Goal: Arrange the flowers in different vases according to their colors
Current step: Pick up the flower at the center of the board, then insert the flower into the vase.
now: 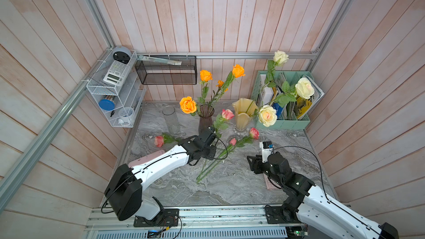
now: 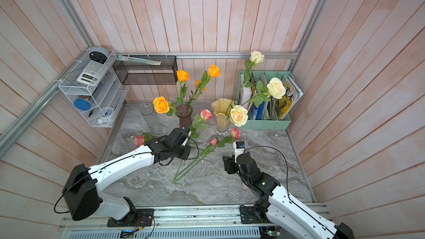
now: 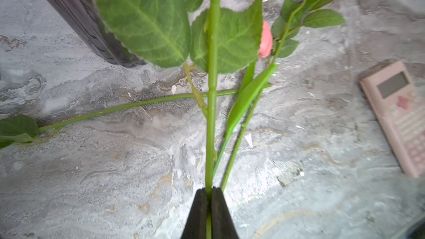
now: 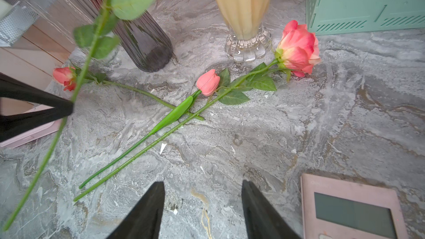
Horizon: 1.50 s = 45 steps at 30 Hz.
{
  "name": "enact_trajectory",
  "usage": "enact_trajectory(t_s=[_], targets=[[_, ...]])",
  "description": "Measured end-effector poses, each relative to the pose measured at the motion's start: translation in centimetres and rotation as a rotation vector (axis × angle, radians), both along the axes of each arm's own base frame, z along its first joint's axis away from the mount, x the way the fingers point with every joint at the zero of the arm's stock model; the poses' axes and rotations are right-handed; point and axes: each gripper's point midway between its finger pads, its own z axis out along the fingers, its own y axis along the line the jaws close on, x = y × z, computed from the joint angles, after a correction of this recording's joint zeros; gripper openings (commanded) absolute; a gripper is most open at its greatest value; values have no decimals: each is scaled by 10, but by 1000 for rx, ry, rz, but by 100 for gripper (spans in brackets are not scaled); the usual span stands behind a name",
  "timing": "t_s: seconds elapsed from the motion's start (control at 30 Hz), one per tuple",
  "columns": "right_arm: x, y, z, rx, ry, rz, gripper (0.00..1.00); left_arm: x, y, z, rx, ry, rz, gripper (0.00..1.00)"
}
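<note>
Left wrist view first: the left fingers [image 3: 197, 212] are pinched shut on the green stem of a pink rose [image 3: 210, 134], partway along it, with leaves fanning out beyond the tips. Its head runs off the frame edge here; both top views show it up between the purple vase [image 1: 206, 118] and the yellow vase [image 1: 242, 113]. From above, those fingers are buried under the wrist housing and leaves. Over to the containers: the purple vase carries the orange roses [image 1: 188, 105], the yellow one the cream roses [image 1: 268, 115], which lean out over the mint file holder [image 1: 282, 123] stuffed with magazines. Faint clear glass vase [image 1: 171, 120] stands beside the purple one. Three more pink flowers [image 4: 208, 82] lie on the tabletop [image 4: 299, 134]. Right fingers [image 4: 147, 214] gape apart, gripping nothing, hovering over bare tabletop to the right of two stems, a pink calculator [image 4: 351, 208] alongside
</note>
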Motion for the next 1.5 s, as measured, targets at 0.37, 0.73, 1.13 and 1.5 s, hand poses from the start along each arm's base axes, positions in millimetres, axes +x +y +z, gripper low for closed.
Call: enact_trajectory(t_s=[0.37,0.73,1.13,1.5], targets=[[0,19,-35,-29,104,64,60,-90,22,93,-390,-173,-145,0],[2,35,-55,-28,163,116,60,-117,70,213,-621,-534,-165,0],[1,38,-64,-44,188,132,60,-56,148,353,-316,-1188,258,0],[4,49,-80,-72,247,164,59,50,236,375,-74,-1292,619,0]])
